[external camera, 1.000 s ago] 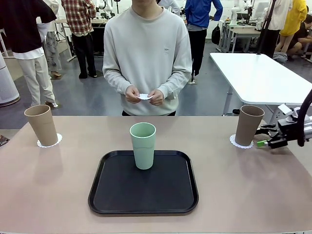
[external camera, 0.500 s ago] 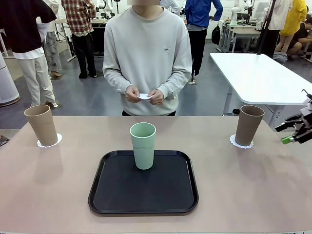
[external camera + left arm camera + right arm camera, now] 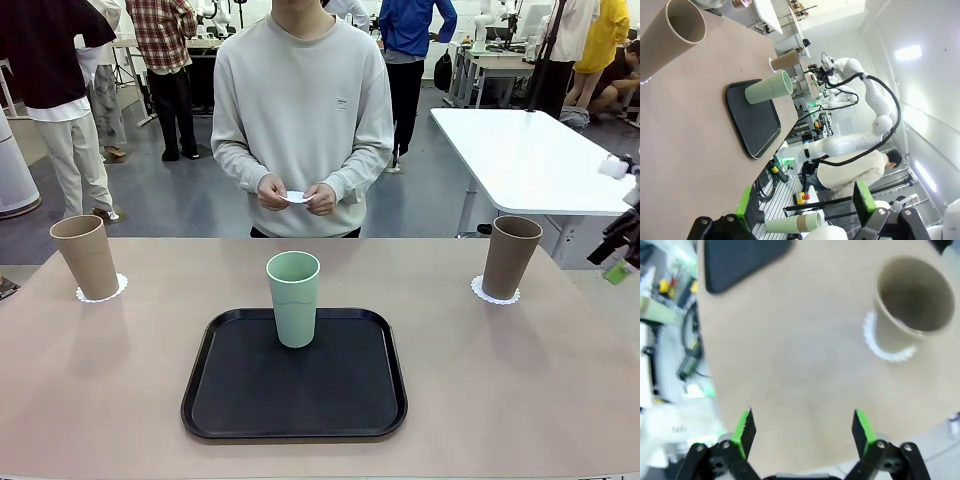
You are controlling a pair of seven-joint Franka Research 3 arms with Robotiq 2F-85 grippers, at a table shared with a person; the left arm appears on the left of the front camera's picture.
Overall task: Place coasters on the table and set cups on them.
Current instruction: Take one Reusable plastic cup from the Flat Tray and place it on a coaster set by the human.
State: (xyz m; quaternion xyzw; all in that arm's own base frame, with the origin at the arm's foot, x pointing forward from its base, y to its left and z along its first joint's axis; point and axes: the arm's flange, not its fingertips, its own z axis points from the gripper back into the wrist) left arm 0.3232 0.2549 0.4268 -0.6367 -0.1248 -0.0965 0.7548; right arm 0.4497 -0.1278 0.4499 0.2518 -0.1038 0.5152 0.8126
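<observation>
Right claw [image 3: 802, 422] hovers wide open and empty above the bare beige table [image 3: 790, 355]. Ahead to its right, a tan cup [image 3: 910, 300] stands on a lacy white coaster [image 3: 880, 347]. Past the table edge to its left lies blurred workshop floor [image 3: 670, 340]. Left claw [image 3: 804, 200] is also open and empty.

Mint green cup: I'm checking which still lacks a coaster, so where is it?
In the front view the mint green cup stands on the black tray at picture centre, near its far edge, before the person.
</observation>
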